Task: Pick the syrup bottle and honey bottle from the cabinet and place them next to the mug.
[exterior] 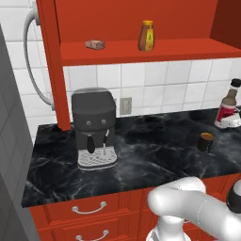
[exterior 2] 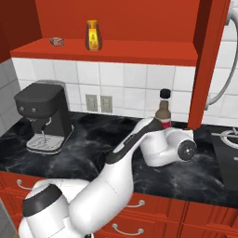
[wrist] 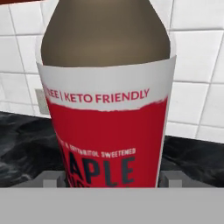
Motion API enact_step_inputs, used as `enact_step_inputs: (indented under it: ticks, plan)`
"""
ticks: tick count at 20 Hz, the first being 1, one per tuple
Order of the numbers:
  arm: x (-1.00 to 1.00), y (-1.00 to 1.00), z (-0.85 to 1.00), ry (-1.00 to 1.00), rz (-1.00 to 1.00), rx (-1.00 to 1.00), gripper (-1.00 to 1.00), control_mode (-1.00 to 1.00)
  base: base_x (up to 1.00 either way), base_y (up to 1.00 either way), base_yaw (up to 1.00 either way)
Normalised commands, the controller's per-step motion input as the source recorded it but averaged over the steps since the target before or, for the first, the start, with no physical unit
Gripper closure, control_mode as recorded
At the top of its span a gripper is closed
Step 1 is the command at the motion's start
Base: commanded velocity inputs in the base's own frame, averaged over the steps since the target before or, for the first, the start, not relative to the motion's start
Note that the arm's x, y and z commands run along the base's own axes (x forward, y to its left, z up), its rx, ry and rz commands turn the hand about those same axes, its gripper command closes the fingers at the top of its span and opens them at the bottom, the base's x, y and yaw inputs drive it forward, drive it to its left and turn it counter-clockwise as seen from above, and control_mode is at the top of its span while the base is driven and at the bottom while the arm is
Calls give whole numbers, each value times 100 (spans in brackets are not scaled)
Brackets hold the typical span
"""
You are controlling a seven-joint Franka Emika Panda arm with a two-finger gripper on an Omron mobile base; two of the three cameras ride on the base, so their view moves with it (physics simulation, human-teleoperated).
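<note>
The syrup bottle (wrist: 109,100), with its brown neck and red label, stands upright between my fingertips (wrist: 54,178), which press its sides. It is low over the right end of the counter, syrup bottle (exterior: 229,100) (exterior 2: 163,108), with my gripper (exterior: 229,120) shut on its lower body. I cannot tell whether its base touches the counter. The black mug (exterior: 205,142) sits on the counter a little nearer and to the left of it. The amber honey bottle (exterior: 147,36) (exterior 2: 92,35) stands on the red cabinet shelf (exterior: 188,49) (exterior 2: 139,52).
A black coffee machine (exterior: 94,127) (exterior 2: 44,116) stands on the left of the dark marble counter (exterior: 150,155). A small flat brown item (exterior: 94,44) lies on the shelf. The red cabinet post (exterior 2: 207,65) rises just right of the syrup bottle. Red drawers (exterior: 89,209) run below.
</note>
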Motion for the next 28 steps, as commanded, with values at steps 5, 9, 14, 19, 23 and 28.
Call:
enact_step_inputs:
  ticks: [5, 9, 14, 19, 23, 28]
  plan:
    - [21, -32, -25, 0, 23, 0, 100, -100, 0, 0, 0]
    - [2, -17, -30, 0, 20, 0, 100, -100, 0, 0, 0]
    - [0, -1, -58, 1, 10, 0, 100, -100, 0, 0, 0]
    - [-9, 0, -69, 5, 3, 0, 100, -100, 0, 0, 0]
    - [-10, -8, -43, 1, 0, 0, 100, -100, 0, 0, 0]
    - [0, -3, -15, 0, 0, 0, 100, -100, 0, 0, 0]
